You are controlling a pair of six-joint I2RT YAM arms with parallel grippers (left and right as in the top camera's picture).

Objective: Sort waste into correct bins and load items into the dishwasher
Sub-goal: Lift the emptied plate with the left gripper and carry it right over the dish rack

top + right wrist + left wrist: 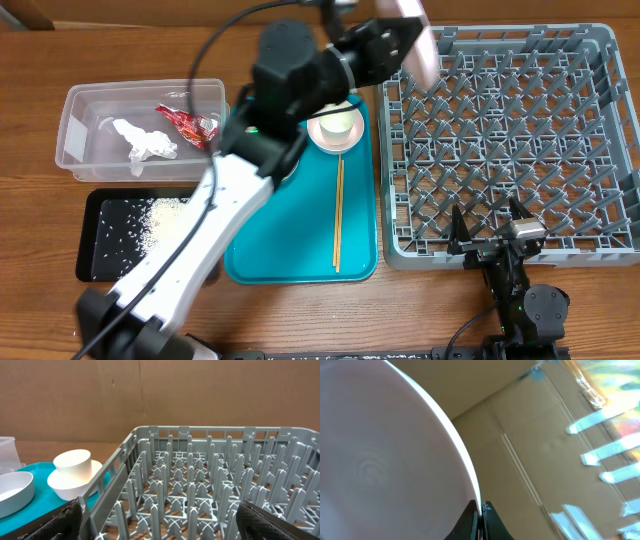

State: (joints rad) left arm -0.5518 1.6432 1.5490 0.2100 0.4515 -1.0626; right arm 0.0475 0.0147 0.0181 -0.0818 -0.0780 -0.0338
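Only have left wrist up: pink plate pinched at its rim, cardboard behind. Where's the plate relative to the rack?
Observer: In overhead, the plate is roughly on edge in the left gripper, over the far-left corner of the dish rack.
Operator: Anything loaded in the rack?
Observer: No, there are no dishes in it.
Operator: Right arm in the way?
Observer: No. The right gripper is open at the rack's near edge, well clear of the plate.

The left tool point(480, 509) pinches the pale pink plate point(375, 460) by its rim; behind, blurred, perhaps taped cardboard point(530, 455).
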